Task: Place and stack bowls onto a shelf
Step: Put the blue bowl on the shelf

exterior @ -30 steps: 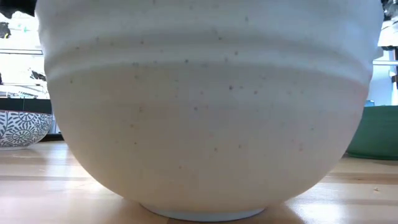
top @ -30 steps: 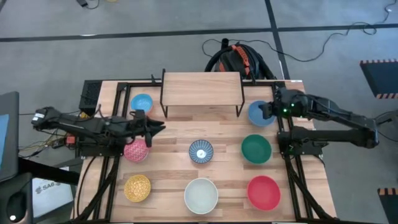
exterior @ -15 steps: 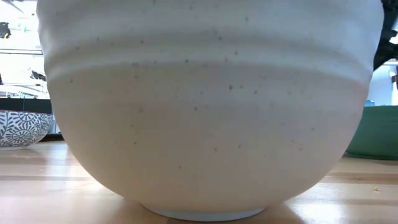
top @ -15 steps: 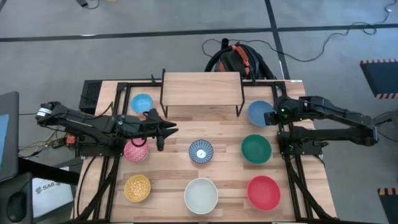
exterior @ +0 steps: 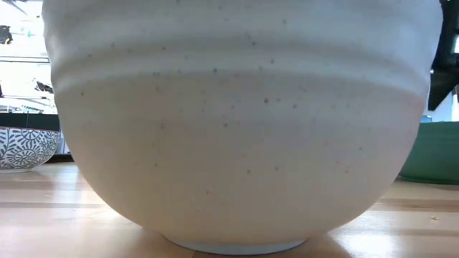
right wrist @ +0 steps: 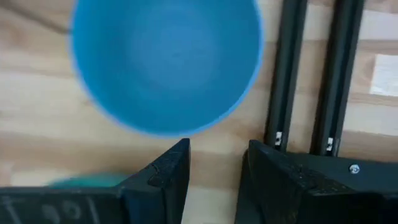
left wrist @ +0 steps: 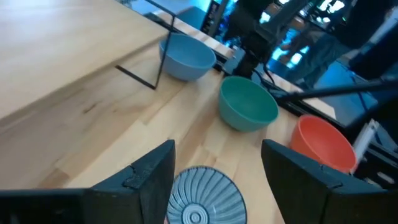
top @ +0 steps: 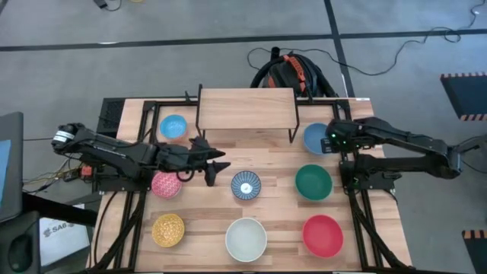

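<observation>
Wooden tabletop (top: 281, 164), grey floor | left gripper (top: 218, 167) open beside patterned bowl (top: 246, 185) | right gripper (top: 326, 141) open over blue bowl (top: 313, 138)

Around the worktable: floor clutter and equipment

A black-and-orange backpack (top: 288, 70) lies on the grey floor behind the wooden tabletop (top: 266, 202); cables (top: 396, 65) trail nearby, and a dark monitor (top: 9, 164) stands beside the table's edge.

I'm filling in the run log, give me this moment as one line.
left hand: open, beside blue-white patterned round bowl | right hand: open, over blue round bowl | light-wood shelf: no bowls on it
</observation>
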Controlling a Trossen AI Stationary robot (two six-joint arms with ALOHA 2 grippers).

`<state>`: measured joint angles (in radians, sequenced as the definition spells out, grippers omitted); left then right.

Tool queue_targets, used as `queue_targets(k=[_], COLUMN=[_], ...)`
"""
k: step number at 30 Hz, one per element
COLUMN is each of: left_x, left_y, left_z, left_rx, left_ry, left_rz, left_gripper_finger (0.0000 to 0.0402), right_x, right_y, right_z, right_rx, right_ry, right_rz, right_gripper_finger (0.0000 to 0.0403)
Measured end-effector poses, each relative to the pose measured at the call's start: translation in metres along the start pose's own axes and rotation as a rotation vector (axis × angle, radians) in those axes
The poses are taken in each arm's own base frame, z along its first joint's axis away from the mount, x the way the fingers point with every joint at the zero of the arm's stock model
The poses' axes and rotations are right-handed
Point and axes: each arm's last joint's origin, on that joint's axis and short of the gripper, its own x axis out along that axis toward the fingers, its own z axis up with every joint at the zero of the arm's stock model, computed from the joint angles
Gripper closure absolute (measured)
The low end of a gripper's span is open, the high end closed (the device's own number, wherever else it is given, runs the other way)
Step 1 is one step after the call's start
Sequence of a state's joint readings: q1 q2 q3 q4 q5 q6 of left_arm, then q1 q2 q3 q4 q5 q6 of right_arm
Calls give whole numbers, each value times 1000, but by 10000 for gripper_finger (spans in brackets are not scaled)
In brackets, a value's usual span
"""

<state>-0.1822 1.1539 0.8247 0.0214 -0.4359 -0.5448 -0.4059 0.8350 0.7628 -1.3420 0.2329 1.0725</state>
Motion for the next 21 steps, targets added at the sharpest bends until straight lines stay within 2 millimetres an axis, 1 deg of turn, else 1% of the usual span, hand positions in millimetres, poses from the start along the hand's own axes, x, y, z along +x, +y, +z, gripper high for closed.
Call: queue_targets(k=[3,8,11,15,21], left_x=[1,0,-1,-1,-1], left_y=[0,-3,-4,-4,-1], left_z=[3,12,14,13,10], left_rx=[-3,-12,-2,12,32], left_ry=[-16,-39,-45,-33,2], left_rz=[21,15,12,18,41], left_gripper_finger=[178,177,177,177,177], right_x=[4,20,33,47,63], right_y=[8,13,10,5,-1], right_z=[13,31,43,58,73], right_rx=[63,152,144,139,122], right_ry=[-62,-44,6,58,115], right_rz=[-7,-107,-191,-255,-291], right_gripper_finger=[216,227,232,233,234])
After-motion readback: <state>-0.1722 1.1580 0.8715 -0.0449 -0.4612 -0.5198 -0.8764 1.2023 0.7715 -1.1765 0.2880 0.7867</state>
